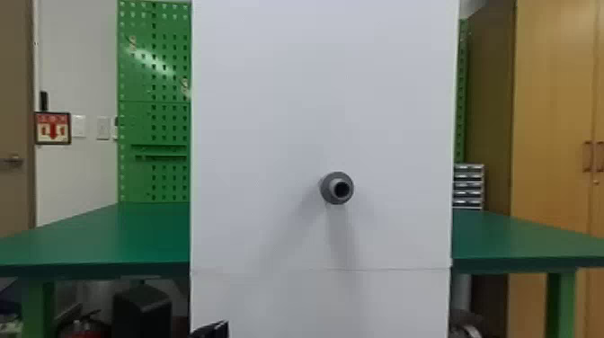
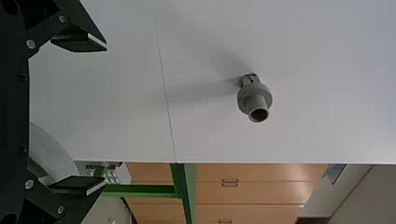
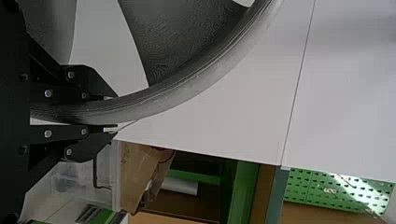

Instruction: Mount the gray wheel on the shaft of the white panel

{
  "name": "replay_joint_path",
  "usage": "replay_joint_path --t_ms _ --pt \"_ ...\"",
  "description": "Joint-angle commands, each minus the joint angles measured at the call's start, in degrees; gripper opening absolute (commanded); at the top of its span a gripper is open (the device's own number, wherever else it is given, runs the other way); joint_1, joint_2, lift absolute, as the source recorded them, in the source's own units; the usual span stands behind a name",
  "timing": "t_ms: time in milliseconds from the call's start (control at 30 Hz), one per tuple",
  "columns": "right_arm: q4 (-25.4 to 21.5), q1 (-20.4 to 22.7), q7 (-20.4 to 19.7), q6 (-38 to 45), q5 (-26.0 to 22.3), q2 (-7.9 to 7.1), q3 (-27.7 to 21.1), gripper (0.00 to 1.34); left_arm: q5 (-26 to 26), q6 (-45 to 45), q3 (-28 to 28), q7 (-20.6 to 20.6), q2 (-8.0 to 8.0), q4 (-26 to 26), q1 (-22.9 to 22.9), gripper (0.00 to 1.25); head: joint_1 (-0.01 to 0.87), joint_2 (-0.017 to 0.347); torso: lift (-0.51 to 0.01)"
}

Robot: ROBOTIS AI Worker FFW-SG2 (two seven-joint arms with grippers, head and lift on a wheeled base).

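Gray wheel (image 3: pixel 187 86) is w/ you on the R gripper (image 3: pixel 111 112), rim clamped btwn its fingers, white panel (image 1: pixel 269 135) behind. Your L gripper (image 1: pixel 210 330), at the head view's bottom edge, has fingers wide apart. Shaft (image 1: pixel 337 188) juts from the panel toward you.

From the head, I view the white panel (image 1: pixel 269 112) squarely; from both wrists, obliquely, nearby, turned sideways. Head and left wrist views share the shaft (image 1: pixel 327 189).
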Motion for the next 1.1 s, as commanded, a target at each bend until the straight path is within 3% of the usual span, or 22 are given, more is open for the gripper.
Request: replay_joint_path --t_ms 0,1067 --pt "0.0 0.4 0.0 0.0 0.2 0.69 -1.1 0.10 -0.5 1.0 0.3 0.6 -0.10 -1.2 0.0 0.99 0.038 -0.013 -0.500" --pt "1.0 0.6 0.0 1.4 -1.9 0.61 -0.6 0.10 -1.7 1.0 0.9 2.6 -0.27 -2.4 0.7 0.99 0.038 -0.013 -0.500"
